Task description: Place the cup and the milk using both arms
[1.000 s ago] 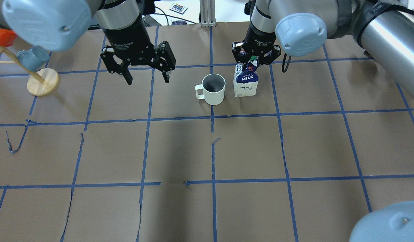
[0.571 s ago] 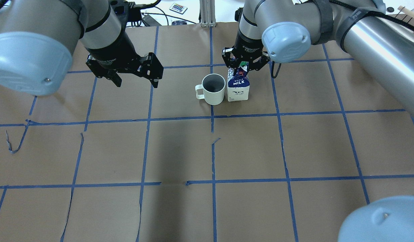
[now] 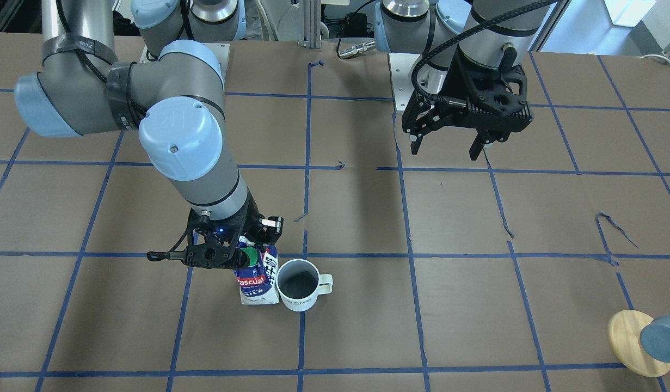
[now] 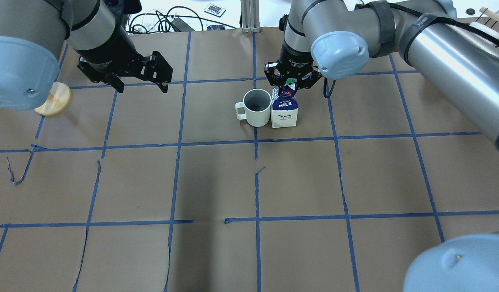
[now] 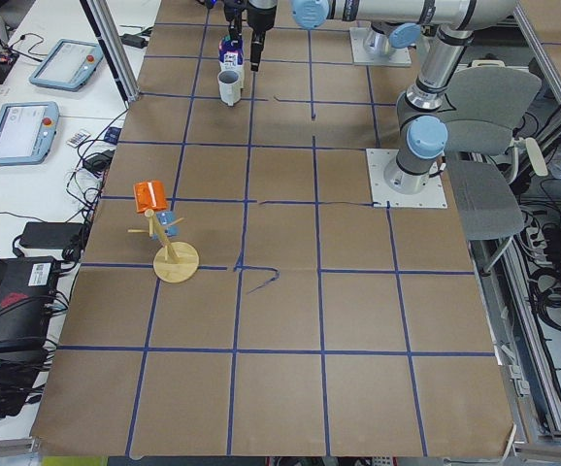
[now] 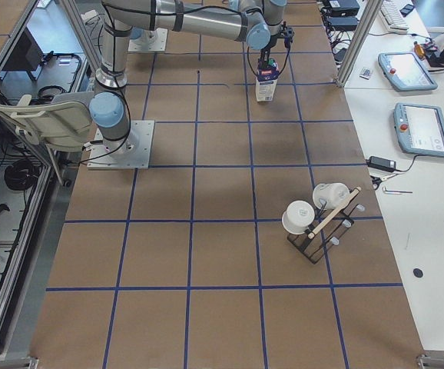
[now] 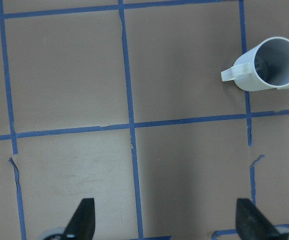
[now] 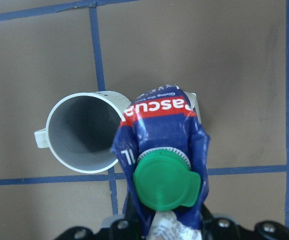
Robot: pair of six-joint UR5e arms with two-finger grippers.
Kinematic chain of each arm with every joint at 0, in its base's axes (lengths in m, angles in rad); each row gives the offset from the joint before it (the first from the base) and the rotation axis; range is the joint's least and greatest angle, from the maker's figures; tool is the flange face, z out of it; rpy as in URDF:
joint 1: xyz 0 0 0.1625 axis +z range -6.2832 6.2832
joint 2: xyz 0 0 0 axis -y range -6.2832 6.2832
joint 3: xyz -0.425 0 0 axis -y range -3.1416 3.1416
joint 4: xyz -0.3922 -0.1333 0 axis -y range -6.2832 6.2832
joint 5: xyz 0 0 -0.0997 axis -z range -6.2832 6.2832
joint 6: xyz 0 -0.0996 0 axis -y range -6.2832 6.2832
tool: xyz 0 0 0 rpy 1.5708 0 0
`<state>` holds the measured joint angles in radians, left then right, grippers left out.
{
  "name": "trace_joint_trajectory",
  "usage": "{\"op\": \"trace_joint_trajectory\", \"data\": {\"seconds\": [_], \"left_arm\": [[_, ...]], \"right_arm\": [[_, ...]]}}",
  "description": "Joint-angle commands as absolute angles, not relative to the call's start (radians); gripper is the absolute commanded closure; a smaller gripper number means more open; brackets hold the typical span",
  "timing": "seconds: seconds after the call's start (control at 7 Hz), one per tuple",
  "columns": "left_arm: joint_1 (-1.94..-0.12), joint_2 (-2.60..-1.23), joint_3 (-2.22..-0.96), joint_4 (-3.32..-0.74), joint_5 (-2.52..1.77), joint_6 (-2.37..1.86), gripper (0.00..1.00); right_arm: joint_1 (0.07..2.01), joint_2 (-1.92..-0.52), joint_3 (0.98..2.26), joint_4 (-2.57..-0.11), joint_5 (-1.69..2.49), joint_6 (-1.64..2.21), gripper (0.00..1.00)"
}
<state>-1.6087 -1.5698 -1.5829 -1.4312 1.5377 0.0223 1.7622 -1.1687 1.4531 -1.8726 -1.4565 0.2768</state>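
The right arm's black two-finger gripper (image 4: 291, 80) is squeezing the folded top of the dark blue and white milk carton with the green round cap (image 4: 284, 110). Its fingers are pulled in narrow, and the carton top is pinched between them. The carton is standing up straight, and its bottom looks to be down on the brown paper table with blue tape lines (image 4: 354, 178). It is sitting right beside the small white mug with the dark grey inside (image 4: 257, 107) and looks to be touching it. The mug is standing upright near the middle line of the table. Its handle is pointing away from the carton. The grey right arm is reaching over the table, with its wrist pointing straight down onto the carton.

The left arm's black gripper (image 4: 142, 87) is holding nothing. Its fingers (image 7: 82, 219) are spread wide. It is hanging above the table, pointing down, well apart from the mug. A round wooden disc (image 4: 56, 99) is peeking out from behind the left arm.
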Motion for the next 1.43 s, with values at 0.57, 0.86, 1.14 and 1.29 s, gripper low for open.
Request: {"op": "trace_joint_trajectory", "data": {"seconds": [0.57,0.86,1.14,1.29], "left_arm": [[-1.608,-1.566,-1.571,-1.434,1.531,0.026,0.00],[-1.608,-1.566,-1.568,-1.434,1.531,0.025,0.00],[-1.609,-1.563,-1.569,-1.434,1.532,0.025,0.00],[-1.609,-1.563,-1.569,-1.434,1.532,0.025,0.00]], "right_arm": [[1.755,-1.173,1.375,-1.931,-1.471,0.282,0.05],[1.705,-1.209,1.268,-1.753,-1.532,0.182,0.00],[1.541,-1.338,1.285,-1.553,-1.539,-0.077,0.00],[1.519,-1.439,1.352,-1.469,-1.542,-0.175,0.01]]}}
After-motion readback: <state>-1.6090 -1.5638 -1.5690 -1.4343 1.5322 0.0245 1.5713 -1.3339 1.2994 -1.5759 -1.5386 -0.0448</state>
